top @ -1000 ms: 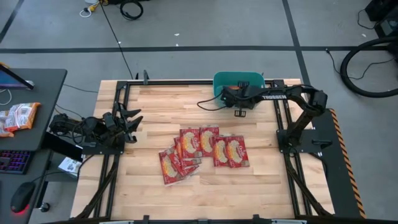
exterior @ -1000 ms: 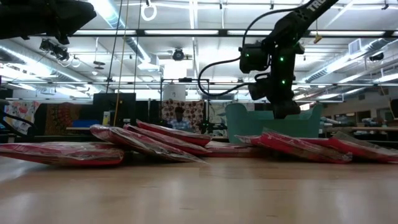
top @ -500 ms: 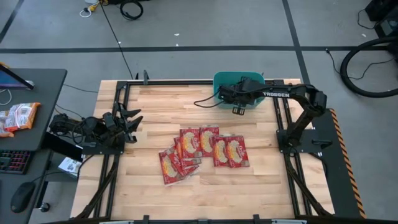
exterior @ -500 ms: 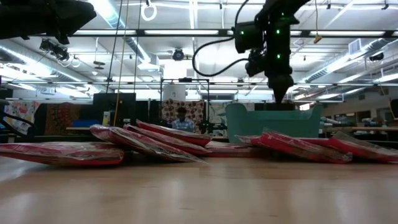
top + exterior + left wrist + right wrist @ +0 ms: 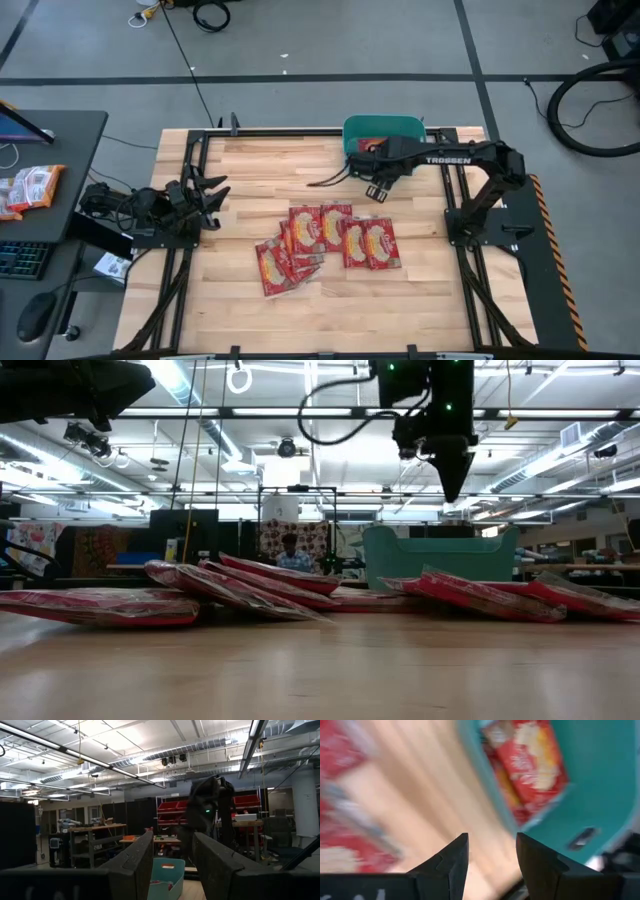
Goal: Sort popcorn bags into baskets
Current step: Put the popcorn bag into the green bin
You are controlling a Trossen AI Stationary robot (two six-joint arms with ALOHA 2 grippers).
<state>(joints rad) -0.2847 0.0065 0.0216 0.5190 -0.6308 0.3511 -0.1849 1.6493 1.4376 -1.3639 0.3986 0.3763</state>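
Popcorn bags (image 5: 325,243) fanned out at centre of table (image 5: 250,175). Left gripper (image 5: 208,190) parked at left edge, fingers apart, empty. Right gripper (image 5: 377,187) raised near the basket, open, empty, arm outstretched. Teal basket (image 5: 352,128) at top edge holds bags.

Workshop – exposed ceiling ducts (image 5: 165,751), red parts bins (image 5: 172,806), workbenches (image 5: 92,827).

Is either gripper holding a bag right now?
No. The right gripper is open and empty near the basket; the left gripper is open and empty.
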